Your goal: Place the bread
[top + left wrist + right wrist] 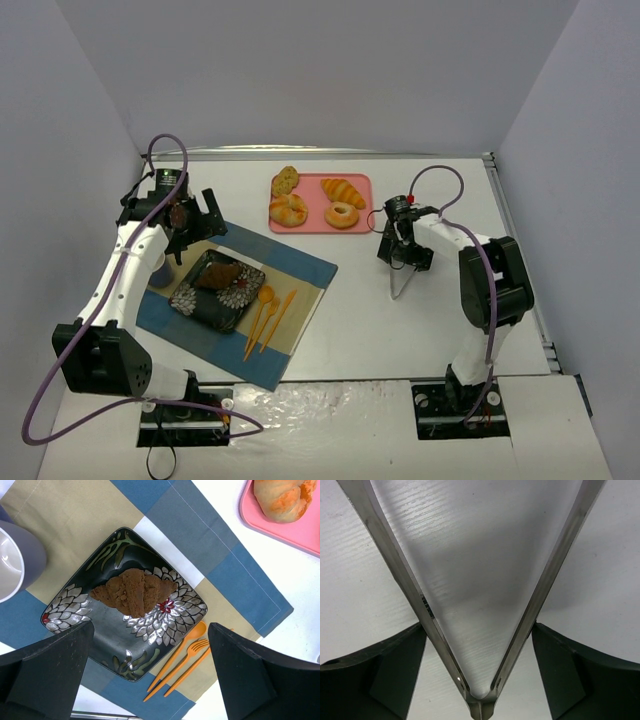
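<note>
The dark brown bread (132,592) lies on the black flowered plate (107,635), also seen in the top view (222,274). My left gripper (151,626) hangs above the plate with its jaws wide open and empty; in the top view it is at the placemat's far left (190,215). My right gripper (398,248) is open around a pair of metal tongs (399,282), whose open V fills the right wrist view (479,605) above bare table.
The plate (200,305) sits on a blue and tan placemat (300,265) with orange cutlery (268,320) and a grey cup (15,560). A pink tray (310,225) at the back holds a croissant (343,190), a ring donut (342,215) and other pastries.
</note>
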Available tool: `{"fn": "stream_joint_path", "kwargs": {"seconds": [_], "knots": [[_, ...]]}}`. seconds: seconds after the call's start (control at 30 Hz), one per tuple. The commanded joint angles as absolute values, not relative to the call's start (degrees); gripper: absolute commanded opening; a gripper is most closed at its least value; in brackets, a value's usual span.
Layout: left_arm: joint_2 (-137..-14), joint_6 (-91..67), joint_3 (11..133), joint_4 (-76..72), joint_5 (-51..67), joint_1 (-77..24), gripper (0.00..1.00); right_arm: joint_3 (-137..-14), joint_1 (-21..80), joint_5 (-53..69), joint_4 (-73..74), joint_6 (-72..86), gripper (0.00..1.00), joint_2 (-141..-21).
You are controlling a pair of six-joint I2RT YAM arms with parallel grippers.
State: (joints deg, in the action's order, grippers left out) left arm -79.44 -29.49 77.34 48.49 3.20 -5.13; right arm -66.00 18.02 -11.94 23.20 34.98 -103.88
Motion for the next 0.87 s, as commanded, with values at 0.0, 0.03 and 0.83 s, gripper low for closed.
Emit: {"fn": "stream_joint_path", "kwargs": {"seconds": [0.0, 0.03, 0.83], "knots": [[-78.1, -28.5, 81.1, 47.1, 3.5, -4.8, 0.97, -66.9, 17.6, -13.3, 24.4, 36.1, 0.92, -100.5], [-78.1, -28.4, 81.2, 47.2, 3.5, -4.8, 0.97, -67.5, 17.6, -13.5, 25.2, 36.1, 0.96, -99.8], [-77.8, -28.1, 82.0, 47.7, 4.7, -8.3, 0.97, -87.3, 31.4, -14.9, 31.3, 33.7, 1.0, -89.3]]}}
